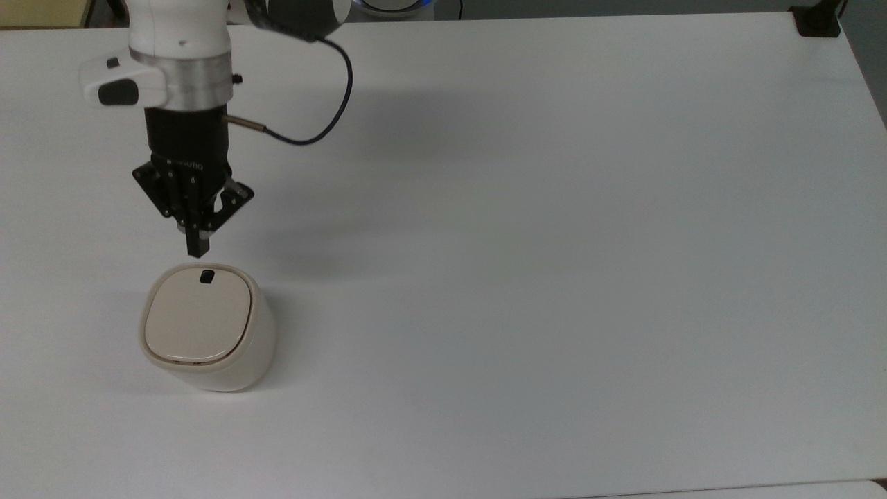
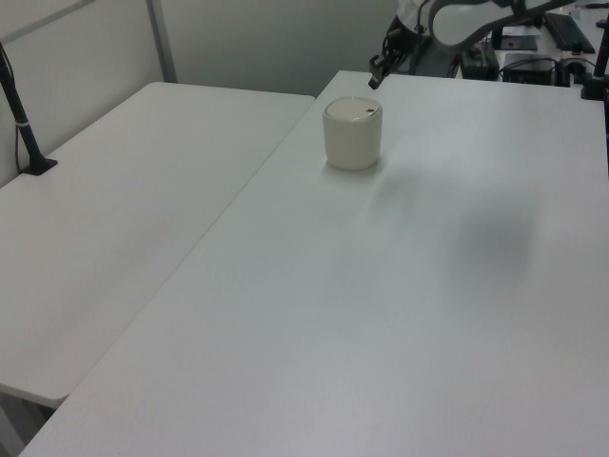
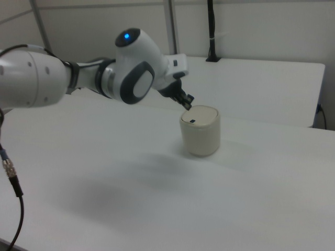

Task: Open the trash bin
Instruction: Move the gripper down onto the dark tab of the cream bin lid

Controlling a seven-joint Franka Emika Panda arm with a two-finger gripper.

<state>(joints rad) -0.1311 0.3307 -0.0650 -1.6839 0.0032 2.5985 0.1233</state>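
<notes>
The trash bin (image 1: 208, 329) stands on the desk (image 1: 554, 277) at the top view's left; the tool (image 1: 198, 249) hangs just above its upper edge.

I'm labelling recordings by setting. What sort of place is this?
Probably a robotics lab or office workroom: a Franka arm works over bare white tables bearing just a trash bin, a black pole-mounted clamp stands on the neighbouring table, and desks with equipment sit behind.

white arm (image 1: 181, 41) reaching down, black gripper (image 1: 198, 248) pointing downward, fingers pressed together
</notes>
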